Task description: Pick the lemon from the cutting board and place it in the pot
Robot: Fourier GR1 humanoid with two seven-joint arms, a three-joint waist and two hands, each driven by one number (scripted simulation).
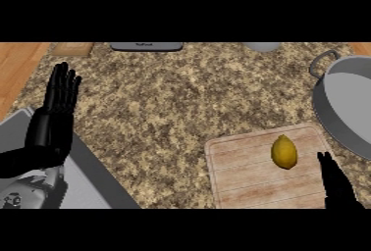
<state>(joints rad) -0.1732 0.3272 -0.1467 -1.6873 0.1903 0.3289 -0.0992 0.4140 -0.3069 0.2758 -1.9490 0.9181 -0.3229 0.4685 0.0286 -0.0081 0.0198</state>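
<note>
While lemon [284,152] lies on cutting board [246,171] | speckled counter [181,98] | both hands apparently open: left hand [54,112], right hand [334,184]

We see a speckled brown granite countertop [181,98], a grey flat appliance [146,46] at its far edge, a small wooden block [72,47] beside it, and a pale grey round object [261,46].

The lemon [284,152] is yellow; the cutting board [246,171] pale wood with streaked grain; the pot [348,105] grey metal; the desk [188,98] speckled brown and beige; each robot hand, left [59,95] and right [334,181], black.
</note>
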